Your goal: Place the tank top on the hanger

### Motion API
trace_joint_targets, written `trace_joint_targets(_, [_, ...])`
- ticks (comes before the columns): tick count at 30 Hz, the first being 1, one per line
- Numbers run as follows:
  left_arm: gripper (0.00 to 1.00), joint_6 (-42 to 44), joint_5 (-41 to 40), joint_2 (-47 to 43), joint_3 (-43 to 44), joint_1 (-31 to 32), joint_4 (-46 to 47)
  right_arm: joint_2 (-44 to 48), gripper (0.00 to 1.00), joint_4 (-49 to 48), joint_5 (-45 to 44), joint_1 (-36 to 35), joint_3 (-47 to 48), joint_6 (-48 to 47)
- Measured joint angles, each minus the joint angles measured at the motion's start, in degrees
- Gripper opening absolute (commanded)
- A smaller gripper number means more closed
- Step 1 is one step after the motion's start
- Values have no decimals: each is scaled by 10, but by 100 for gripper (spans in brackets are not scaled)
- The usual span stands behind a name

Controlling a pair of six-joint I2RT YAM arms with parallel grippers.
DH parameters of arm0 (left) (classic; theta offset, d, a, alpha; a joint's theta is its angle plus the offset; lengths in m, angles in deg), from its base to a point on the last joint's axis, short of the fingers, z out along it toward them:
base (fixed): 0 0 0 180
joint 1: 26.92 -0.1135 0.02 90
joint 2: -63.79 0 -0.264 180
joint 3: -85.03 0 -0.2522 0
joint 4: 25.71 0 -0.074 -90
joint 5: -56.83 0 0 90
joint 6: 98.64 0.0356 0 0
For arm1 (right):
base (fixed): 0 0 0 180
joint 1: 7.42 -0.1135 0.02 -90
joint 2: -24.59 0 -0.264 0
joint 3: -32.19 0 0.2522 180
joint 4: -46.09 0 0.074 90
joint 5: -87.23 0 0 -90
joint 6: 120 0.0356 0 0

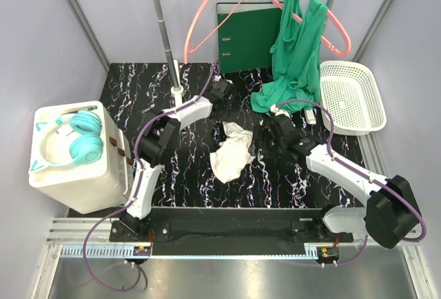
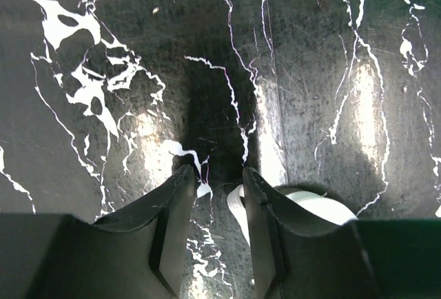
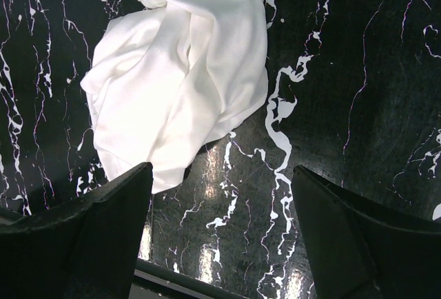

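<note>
1. Tank top [image 1: 231, 151], white and crumpled, lay on the table [image 1: 138, 92] between the two arms.
2. Hanger [image 1: 213, 20] hung tilted by its hook at the top of the rack [image 1: 161, 23], well apart from the tank top.
3. Left gripper [image 2: 217, 175] sat low over bare table. Its fingers were nearly together with a narrow gap, and nothing was held.
4. Right gripper [image 3: 222, 175] had its jaws wide apart and empty, with the tank top's edge just ahead of its left finger.
5. Thicker hanger [image 1: 337, 23] carried a green cloth [image 1: 296, 51] at back right.
</note>
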State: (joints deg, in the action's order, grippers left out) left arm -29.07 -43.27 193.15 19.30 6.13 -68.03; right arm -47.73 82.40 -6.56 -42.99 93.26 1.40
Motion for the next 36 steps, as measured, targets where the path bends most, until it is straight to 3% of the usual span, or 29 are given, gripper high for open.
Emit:
trace_joint_targets(6, [36,-16,26,-24,-41,-2,23,-7,89,0,0,0,0,0])
trace_joint_targets(8, [29,-21,37,-26,-44,-2,28,-9,89,0,0,0,0,0])
trace_joint_targets(12, [2,-34,65,-26,-48,-2,42,-9,89,0,0,0,0,0])
trace_joint_targets(13, [0,-36,71,-26,-51,-2,46,-9,89,0,0,0,0,0])
trace_joint_targets(21, [0,-42,108,-71,-105,-2,73,-9,89,0,0,0,-1,0])
trace_joint_targets(27, [0,-32,103,-247,-120,-2,66,-7,89,0,-1,0,-1,-1])
trace_joint_targets(31, [0,-6,97,-370,-63,-2,73,-2,89,0,-2,0,-1,-2])
trace_joint_targets(36, [0,24,95,-410,57,-2,68,1,90,0,-2,0,2,-6])
